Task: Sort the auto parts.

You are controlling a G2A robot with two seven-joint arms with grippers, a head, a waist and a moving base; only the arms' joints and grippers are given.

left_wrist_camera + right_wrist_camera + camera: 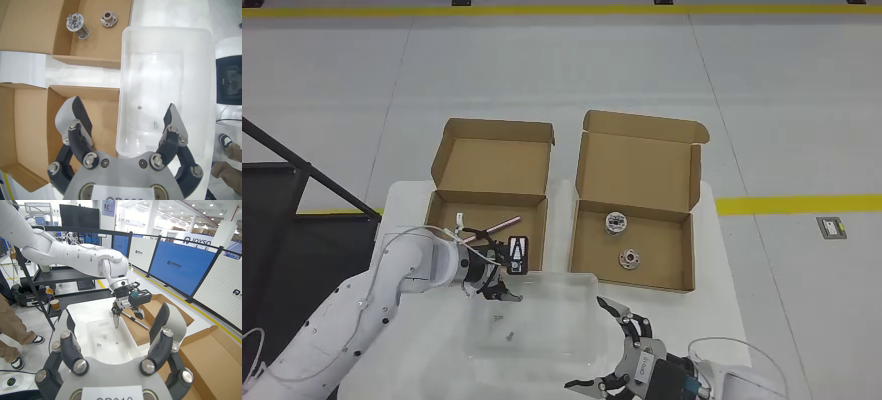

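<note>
A clear plastic tray lies at the table's front and holds a small bolt and a tiny metal piece. My left gripper hangs open over the tray's left end, next to the left cardboard box, with nothing between its fingers. A metal rod lies in that box. The right cardboard box holds a splined hub and a round flange. My right gripper stands open at the tray's right end, holding nothing.
Both boxes have their lids folded back toward the far side. A dark rack with a bottle and a paper cup stands left of the table. A person's legs are beside it.
</note>
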